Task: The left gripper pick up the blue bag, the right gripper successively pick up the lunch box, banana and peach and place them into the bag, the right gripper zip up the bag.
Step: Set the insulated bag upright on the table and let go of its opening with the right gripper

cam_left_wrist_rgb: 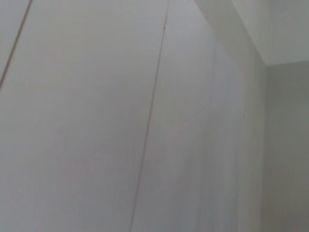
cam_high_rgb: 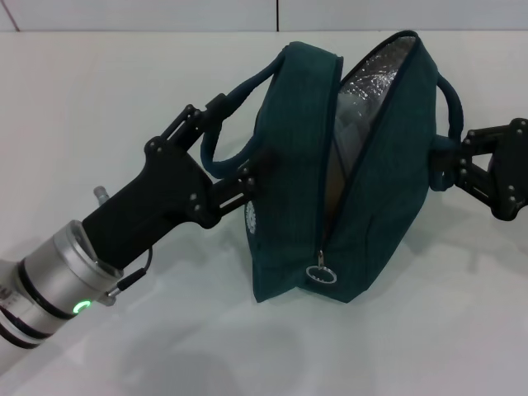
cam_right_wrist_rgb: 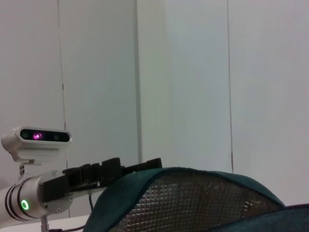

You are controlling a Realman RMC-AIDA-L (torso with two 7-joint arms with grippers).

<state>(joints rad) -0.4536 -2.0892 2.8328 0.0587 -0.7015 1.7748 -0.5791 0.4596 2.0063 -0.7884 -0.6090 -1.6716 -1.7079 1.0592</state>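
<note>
The blue bag (cam_high_rgb: 297, 165) stands tilted on the white table, its zipper open and its silver foil lining (cam_high_rgb: 371, 78) showing. My left gripper (cam_high_rgb: 233, 148) is open at the bag's left loop handle (cam_high_rgb: 216, 140) and does not hold it. My right gripper (cam_high_rgb: 452, 161) is against the bag's right side, by the other handle (cam_high_rgb: 450, 95). Inside the opening I see something pale (cam_high_rgb: 351, 120) and a yellow-orange strip (cam_high_rgb: 334, 188); I cannot tell what they are. The peach is not in view. The right wrist view shows the bag's rim and lining (cam_right_wrist_rgb: 193, 205) with the left gripper (cam_right_wrist_rgb: 111, 170) behind it.
The zipper's metal ring pull (cam_high_rgb: 322, 273) hangs at the bag's near end, beside the white round logo (cam_high_rgb: 252, 216). The white table (cam_high_rgb: 99, 91) runs around the bag. The left wrist view shows only a pale wall. My left wrist camera (cam_right_wrist_rgb: 38, 137) shows in the right wrist view.
</note>
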